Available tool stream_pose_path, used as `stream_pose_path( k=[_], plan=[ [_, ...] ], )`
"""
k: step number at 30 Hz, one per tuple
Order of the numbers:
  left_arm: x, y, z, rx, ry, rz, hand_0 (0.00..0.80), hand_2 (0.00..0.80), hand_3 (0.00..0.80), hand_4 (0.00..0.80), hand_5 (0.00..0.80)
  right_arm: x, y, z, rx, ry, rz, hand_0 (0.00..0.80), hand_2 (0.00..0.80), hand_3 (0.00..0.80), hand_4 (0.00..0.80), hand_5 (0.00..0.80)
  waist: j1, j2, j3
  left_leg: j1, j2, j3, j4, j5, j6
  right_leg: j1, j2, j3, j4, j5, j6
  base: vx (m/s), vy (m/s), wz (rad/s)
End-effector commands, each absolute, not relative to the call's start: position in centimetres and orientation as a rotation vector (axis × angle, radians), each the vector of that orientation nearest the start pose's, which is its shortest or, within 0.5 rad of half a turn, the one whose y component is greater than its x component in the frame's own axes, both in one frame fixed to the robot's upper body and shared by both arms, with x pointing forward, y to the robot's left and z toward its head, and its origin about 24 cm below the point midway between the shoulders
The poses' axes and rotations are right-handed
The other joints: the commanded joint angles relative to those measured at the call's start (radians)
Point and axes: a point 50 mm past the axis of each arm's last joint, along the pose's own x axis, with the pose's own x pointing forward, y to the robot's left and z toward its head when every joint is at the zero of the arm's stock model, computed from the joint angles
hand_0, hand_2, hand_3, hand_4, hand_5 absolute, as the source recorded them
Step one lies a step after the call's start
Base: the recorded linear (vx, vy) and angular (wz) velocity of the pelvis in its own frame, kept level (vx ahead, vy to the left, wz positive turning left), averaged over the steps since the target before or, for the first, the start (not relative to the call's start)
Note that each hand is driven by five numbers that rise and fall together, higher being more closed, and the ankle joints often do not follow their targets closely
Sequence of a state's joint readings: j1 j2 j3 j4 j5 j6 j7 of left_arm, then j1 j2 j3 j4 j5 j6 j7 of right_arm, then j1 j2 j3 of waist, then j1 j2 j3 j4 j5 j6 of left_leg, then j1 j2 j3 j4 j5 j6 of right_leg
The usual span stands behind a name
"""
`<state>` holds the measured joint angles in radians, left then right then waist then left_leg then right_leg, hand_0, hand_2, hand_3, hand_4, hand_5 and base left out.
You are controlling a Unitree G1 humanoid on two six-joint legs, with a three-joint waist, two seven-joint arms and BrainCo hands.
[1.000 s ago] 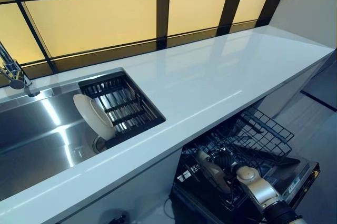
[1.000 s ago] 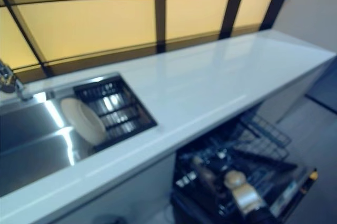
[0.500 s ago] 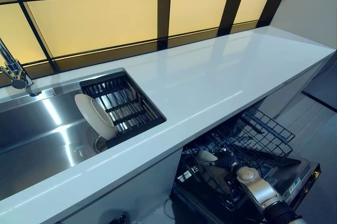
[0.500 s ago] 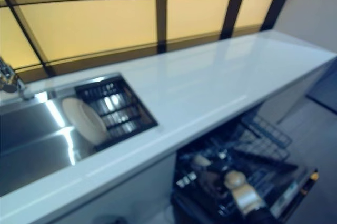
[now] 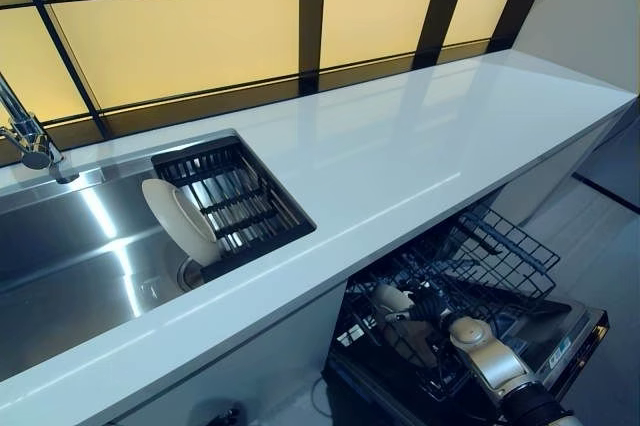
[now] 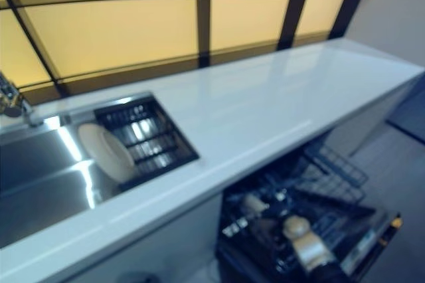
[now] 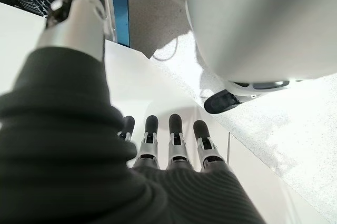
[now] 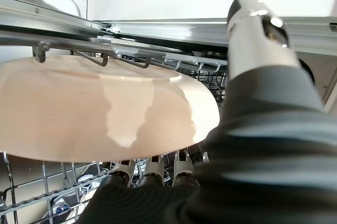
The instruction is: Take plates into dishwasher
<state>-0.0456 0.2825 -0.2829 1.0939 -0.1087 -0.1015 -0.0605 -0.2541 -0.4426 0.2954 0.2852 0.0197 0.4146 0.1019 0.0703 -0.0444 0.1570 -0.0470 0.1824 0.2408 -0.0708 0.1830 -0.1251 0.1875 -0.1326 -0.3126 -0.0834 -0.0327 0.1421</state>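
Observation:
My right hand (image 8: 251,29) is low inside the open dishwasher's wire rack (image 5: 480,256) and is open beside a cream plate (image 8: 105,108). The plate rests in the rack, just below the upper rail. In the left eye view the hand (image 5: 428,306) shows among the wires with the plate's pale rim (image 5: 392,298) beside it. One white plate leans upright in a black drainer (image 5: 245,201) in the sink. My left hand (image 7: 176,129) hangs open and empty beside white cabinet fronts.
A long white countertop (image 5: 400,146) runs over the dishwasher. The steel sink (image 5: 60,256) with a tap (image 5: 30,141) is at the left. The dishwasher door (image 5: 560,331) lies open toward me. Lit window panels line the back wall.
My right hand has turned the plate a little inside the rack, and its pale rim shows more now. The plate in the sink has not moved.

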Motion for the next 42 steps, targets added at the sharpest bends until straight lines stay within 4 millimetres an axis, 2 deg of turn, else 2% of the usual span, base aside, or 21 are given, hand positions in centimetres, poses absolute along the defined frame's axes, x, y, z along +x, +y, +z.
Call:
stream_pose_path(
  k=[1,10,29,34,36,37,42],
  plan=[
    [16.2,21.5,-13.7,0.335,0.931,-0.165,0.0,0.0,0.0,0.0,0.0,29.6,-18.5,2.0,-0.509,0.409,0.228,0.0,0.0,0.0,0.0,0.0,0.013,-0.018,-0.001,-0.044,-0.029,0.023,0.003,-0.017,0.036,-0.073,0.025,0.022,0.099,0.009,-0.065,0.0,0.0,0.0],
    [16.1,21.6,-13.7,0.331,0.932,-0.157,0.0,0.0,0.0,0.0,0.0,29.4,-19.0,2.9,-0.457,0.358,0.182,0.0,0.0,0.0,0.0,0.0,0.006,-0.018,-0.002,-0.042,-0.029,0.027,0.002,-0.019,0.038,-0.072,0.026,0.026,0.099,0.008,-0.064,0.0,0.0,0.0],
    [14.6,22.6,-14.0,0.326,0.955,-0.123,0.0,0.0,0.0,0.0,0.0,28.4,-23.4,4.2,-0.359,0.298,-0.036,0.0,0.0,0.0,0.0,0.0,-0.016,-0.025,-0.016,-0.016,-0.023,0.038,-0.004,-0.027,0.041,-0.059,0.036,0.043,0.097,0.009,-0.063,0.0,0.0,0.0],
    [14.4,23.0,-14.0,0.334,0.959,-0.116,0.0,0.0,0.0,0.0,0.0,28.5,-26.0,5.0,-0.369,0.297,-0.168,0.0,0.0,0.0,0.0,0.0,-0.014,-0.03,-0.015,-0.013,-0.021,0.034,-0.003,-0.028,0.041,-0.051,0.039,0.042,0.096,0.008,-0.063,0.001,-0.007,0.0],
    [14.4,23.3,-14.0,0.343,0.963,-0.11,0.0,0.0,0.0,0.0,0.0,28.8,-27.8,6.0,-0.377,0.294,-0.25,0.0,0.0,0.0,0.0,0.0,-0.011,-0.034,-0.014,-0.012,-0.02,0.03,-0.003,-0.029,0.041,-0.05,0.042,0.041,0.096,0.009,-0.063,-0.006,-0.057,0.02],
    [14.4,23.7,-13.9,0.352,0.967,-0.103,0.0,0.0,0.0,0.0,0.0,28.9,-29.3,6.9,-0.373,0.291,-0.308,0.0,0.0,0.0,0.0,0.0,-0.009,-0.04,-0.013,-0.012,-0.018,0.027,-0.003,-0.029,0.04,-0.049,0.045,0.04,0.097,0.01,-0.063,-0.012,-0.067,0.02],
    [14.4,24.7,-13.6,0.368,0.971,-0.087,0.0,0.0,0.0,0.0,0.0,29.1,-32.7,9.3,-0.333,0.254,-0.446,0.0,0.0,0.0,0.0,0.0,-0.005,-0.05,-0.01,-0.008,-0.012,0.021,-0.003,-0.031,0.037,-0.051,0.052,0.041,0.102,0.011,-0.064,-0.01,-0.051,0.01]
  ],
)
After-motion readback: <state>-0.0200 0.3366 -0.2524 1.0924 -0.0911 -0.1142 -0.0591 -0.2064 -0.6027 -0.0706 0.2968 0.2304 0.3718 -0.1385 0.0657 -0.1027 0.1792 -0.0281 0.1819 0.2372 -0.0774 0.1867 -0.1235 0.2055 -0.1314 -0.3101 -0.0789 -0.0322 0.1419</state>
